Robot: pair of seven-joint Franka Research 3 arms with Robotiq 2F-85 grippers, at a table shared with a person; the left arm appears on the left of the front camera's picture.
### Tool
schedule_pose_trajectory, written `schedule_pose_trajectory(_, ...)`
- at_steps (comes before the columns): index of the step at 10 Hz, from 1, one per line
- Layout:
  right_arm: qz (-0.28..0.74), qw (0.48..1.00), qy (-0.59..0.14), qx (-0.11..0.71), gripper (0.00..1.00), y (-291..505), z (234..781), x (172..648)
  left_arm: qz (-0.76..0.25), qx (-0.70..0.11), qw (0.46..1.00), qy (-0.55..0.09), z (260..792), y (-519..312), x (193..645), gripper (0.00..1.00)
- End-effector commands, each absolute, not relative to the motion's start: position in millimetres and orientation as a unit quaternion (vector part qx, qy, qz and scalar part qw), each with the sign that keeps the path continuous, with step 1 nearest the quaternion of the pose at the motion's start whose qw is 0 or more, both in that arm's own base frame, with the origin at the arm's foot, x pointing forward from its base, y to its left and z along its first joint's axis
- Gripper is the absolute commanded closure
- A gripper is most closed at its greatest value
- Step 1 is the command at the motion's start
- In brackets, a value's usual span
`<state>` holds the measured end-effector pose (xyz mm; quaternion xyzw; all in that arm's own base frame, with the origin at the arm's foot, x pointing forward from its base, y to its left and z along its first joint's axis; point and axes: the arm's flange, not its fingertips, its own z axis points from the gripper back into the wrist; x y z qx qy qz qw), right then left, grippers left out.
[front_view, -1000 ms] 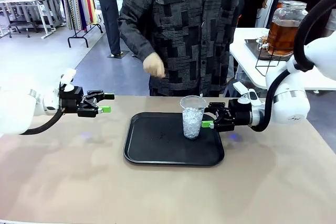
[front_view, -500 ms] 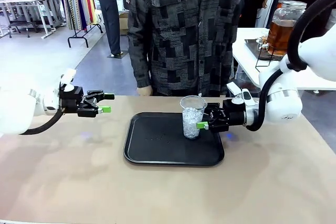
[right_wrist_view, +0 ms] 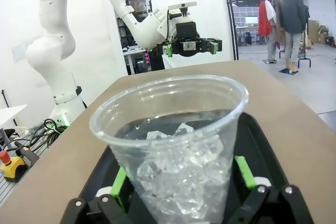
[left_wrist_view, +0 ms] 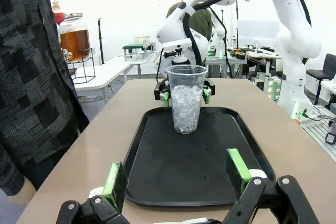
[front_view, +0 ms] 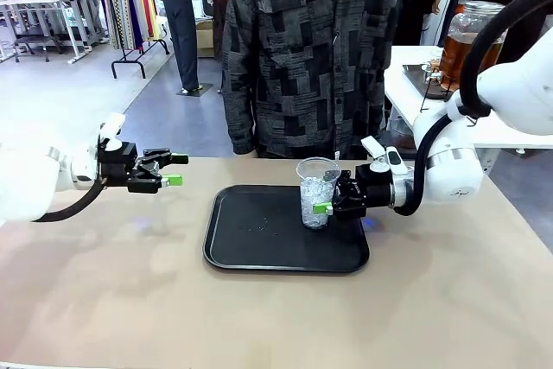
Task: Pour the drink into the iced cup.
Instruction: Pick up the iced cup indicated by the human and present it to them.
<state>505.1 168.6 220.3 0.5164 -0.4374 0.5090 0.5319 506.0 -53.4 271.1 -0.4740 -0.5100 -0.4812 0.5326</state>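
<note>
The iced cup (front_view: 316,192), clear plastic and mostly full of ice, stands upright on the right part of a black tray (front_view: 259,248). My right gripper (front_view: 327,205) is open at the cup's right side, level with its lower half. In the right wrist view the cup (right_wrist_view: 176,150) sits between its green pads (right_wrist_view: 119,184). My left gripper (front_view: 175,170) hovers open at the table's left, well away from the tray and pointing at the cup (left_wrist_view: 186,98). The drink (front_view: 467,54), amber in a large glass jar, stands on a wire stand on a side table at the back right.
A person in a dark patterned jacket (front_view: 302,49) stands at the table's far edge, just behind the tray. The white side table (front_view: 406,92) holding the jar is beyond the right arm. Bare tabletop (front_view: 276,317) lies in front of the tray.
My right gripper has slid left, bringing its open fingers up around the cup. The person has drawn the hand back and straightened up. The left arm has stayed still.
</note>
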Motion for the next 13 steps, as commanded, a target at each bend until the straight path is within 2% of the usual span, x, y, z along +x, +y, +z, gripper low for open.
schedule_pose_trajectory(1, 0.516, 0.529, -0.43, 0.518, 0.0, 175, 221, 510, -0.482, -0.473, 0.532, -0.511, 273, -54, 506, 0.0)
schedule_pose_trajectory(3, 0.515, 0.526, -0.43, 0.523, 0.4, 174, 220, 510, -0.482, -0.473, 0.532, -0.511, 273, -54, 506, 0.0)
schedule_pose_trajectory(9, 0.496, 0.518, -0.428, 0.55, 0.4, 168, 229, 509, -0.482, -0.473, 0.532, -0.511, 273, -54, 506, 0.0)
schedule_pose_trajectory(11, 0.478, 0.508, -0.428, 0.575, 0.4, 157, 280, 509, -0.482, -0.473, 0.532, -0.511, 273, -54, 506, 0.0)
schedule_pose_trajectory(13, 0.483, 0.525, -0.415, 0.564, 0.4, 150, 336, 522, -0.482, -0.473, 0.532, -0.511, 273, -54, 506, 0.0)
